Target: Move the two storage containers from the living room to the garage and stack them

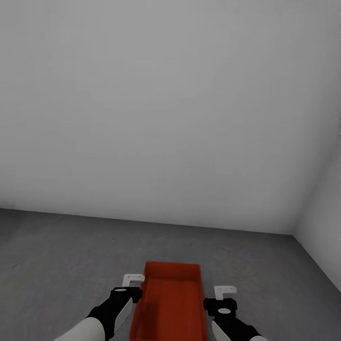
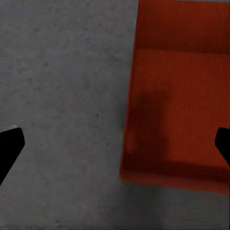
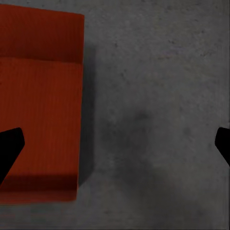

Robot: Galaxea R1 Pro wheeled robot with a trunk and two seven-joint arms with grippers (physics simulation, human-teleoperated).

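One orange-red storage container (image 1: pixel 173 296) rests on the grey concrete floor (image 1: pixel 66 255) of the garage, right in front of me, with its open top up and nothing inside. My left gripper (image 1: pixel 133 281) hovers over its left long wall and my right gripper (image 1: pixel 224 291) hovers just off its right long wall. In the left wrist view the left gripper (image 2: pixel 115 148) is open, its black fingertips (image 2: pixel 9 148) wide apart across the edge of the container (image 2: pixel 182 105). The right gripper (image 3: pixel 115 148) is open too, over the rim of the container (image 3: pixel 38 110) and the bare floor (image 3: pixel 153 120).
A plain white wall (image 1: pixel 166 118) stands a short way ahead, and it meets a second white wall (image 1: pixel 324 222) in a corner at the right. Mottled concrete stretches to the left and right of the container.
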